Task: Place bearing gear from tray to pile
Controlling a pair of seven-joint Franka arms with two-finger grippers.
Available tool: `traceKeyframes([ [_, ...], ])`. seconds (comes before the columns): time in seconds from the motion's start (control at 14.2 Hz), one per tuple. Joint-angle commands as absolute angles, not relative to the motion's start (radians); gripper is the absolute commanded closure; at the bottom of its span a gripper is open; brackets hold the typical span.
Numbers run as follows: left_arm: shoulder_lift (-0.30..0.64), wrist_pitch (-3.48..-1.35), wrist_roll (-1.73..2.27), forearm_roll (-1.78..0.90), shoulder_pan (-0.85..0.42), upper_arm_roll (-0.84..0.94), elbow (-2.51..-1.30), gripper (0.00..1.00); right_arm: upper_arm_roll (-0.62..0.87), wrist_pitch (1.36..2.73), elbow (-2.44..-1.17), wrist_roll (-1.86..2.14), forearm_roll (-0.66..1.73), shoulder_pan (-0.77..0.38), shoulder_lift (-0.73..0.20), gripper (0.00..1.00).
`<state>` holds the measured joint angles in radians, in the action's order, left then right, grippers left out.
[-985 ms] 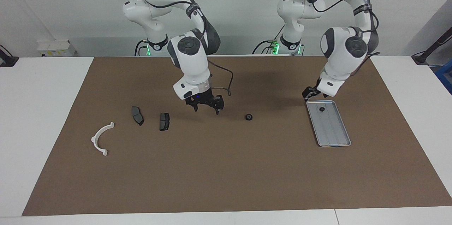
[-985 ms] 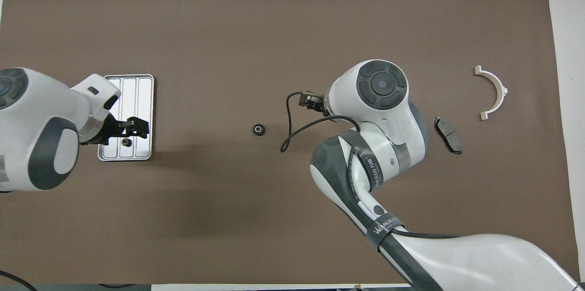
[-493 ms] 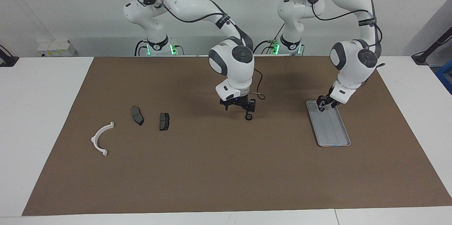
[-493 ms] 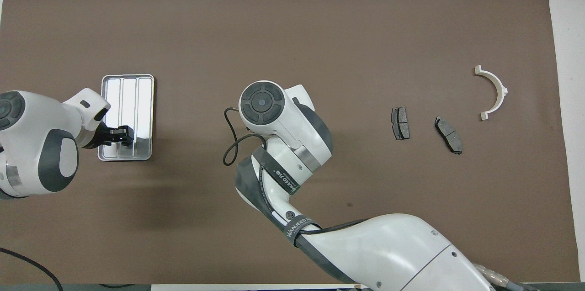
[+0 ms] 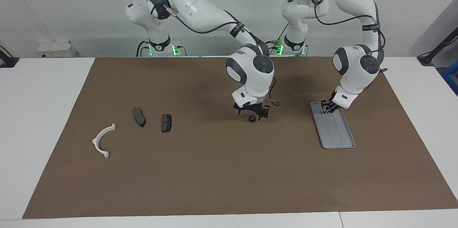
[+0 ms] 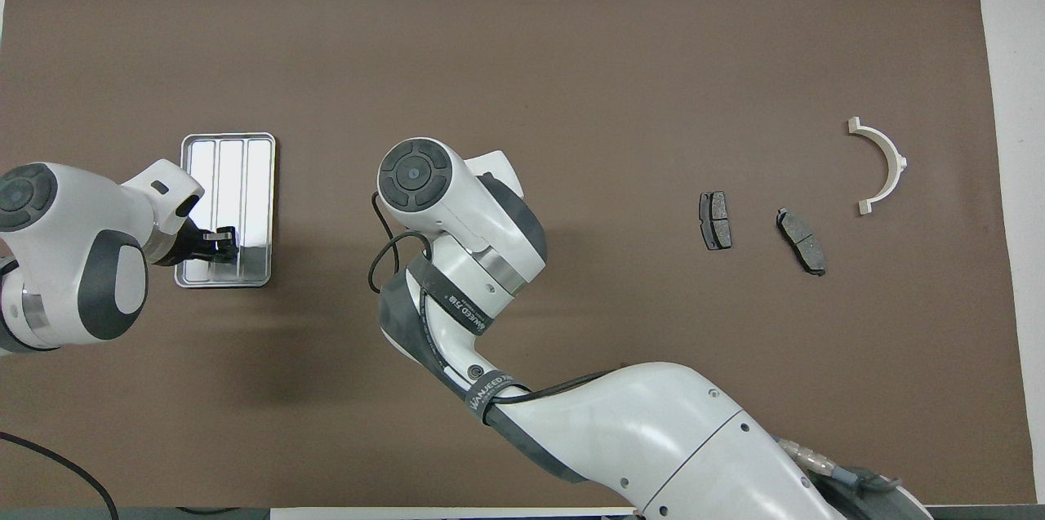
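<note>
Small black ring-shaped bearing gear [image 5: 252, 119]: on the brown mat, directly below the right gripper.
Right gripper [image 5: 253, 112]: spread wide over the gear, holding nothing.
Left gripper [image 5: 326, 108]: low in the flat silver-grey metal tray [image 5: 340, 138]; grip cannot be told.
Pile of dark grey brake pads and white half-ring bracket [image 5: 166, 123]: toward the right arm's end, so the right arm is nearer.

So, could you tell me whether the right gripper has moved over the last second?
Yes. The right gripper has swung away from the two brake pads toward the tray, and now hangs over the small black gear on the mat.
</note>
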<state>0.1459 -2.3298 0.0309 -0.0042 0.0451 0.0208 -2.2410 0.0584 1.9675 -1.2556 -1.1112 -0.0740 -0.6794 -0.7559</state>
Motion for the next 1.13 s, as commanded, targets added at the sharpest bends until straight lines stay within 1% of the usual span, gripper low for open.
traceKeyframes([
  [0.0,0.146,-2.344,0.031,0.006,0.060,0.029,-2.259,0.62,0.057,1.963,-1.215,-1.143,-0.106,-0.692,-0.792,0.00],
  [0.14,0.143,-2.348,0.032,0.006,0.060,0.029,-2.269,0.62,0.058,1.970,-1.224,-1.144,-0.132,-0.701,-0.799,0.00],
  [0.21,0.143,-2.349,0.037,0.006,0.060,0.029,-2.269,0.68,0.058,2.005,-1.229,-1.150,-0.127,-0.703,-0.804,0.01],
  [0.28,0.143,-2.347,0.052,0.006,0.054,0.031,-2.270,0.83,0.058,2.029,-1.232,-1.161,-0.129,-0.704,-0.805,0.04],
  [0.35,0.143,-2.344,0.083,0.006,0.046,0.029,-2.269,1.00,0.058,2.034,-1.239,-1.167,-0.129,-0.704,-0.805,0.04],
  [0.56,0.138,-2.310,0.182,0.006,0.011,0.031,-2.249,1.00,0.060,2.054,-1.247,-1.167,-0.129,-0.701,-0.807,0.10],
  [0.63,0.135,-2.266,0.193,0.006,0.011,0.032,-2.214,1.00,0.060,2.051,-1.247,-1.166,-0.127,-0.698,-0.807,0.16],
  [0.7,0.137,-2.169,0.193,0.005,0.011,0.031,-2.145,1.00,0.060,2.051,-1.247,-1.167,-0.124,-0.693,-0.807,0.23],
  [0.77,0.140,-2.064,0.193,0.003,0.012,0.032,-2.064,1.00,0.060,2.049,-1.250,-1.167,-0.124,-0.692,-0.807,0.27],
  [0.84,0.141,-1.983,0.198,0.000,0.014,0.032,-1.995,1.00,0.060,2.048,-1.252,-1.167,-0.121,-0.692,-0.805,0.28],
  [0.91,0.138,-1.917,0.198,-0.002,0.012,0.031,-1.949,1.00,0.060,2.045,-1.253,-1.167,-0.118,-0.690,-0.805,0.34],
  [1.06,0.127,-1.836,0.219,-0.002,0.012,0.031,-1.896,1.00,0.060,2.054,-1.269,-1.167,-0.115,-0.690,-0.802,0.44],
])
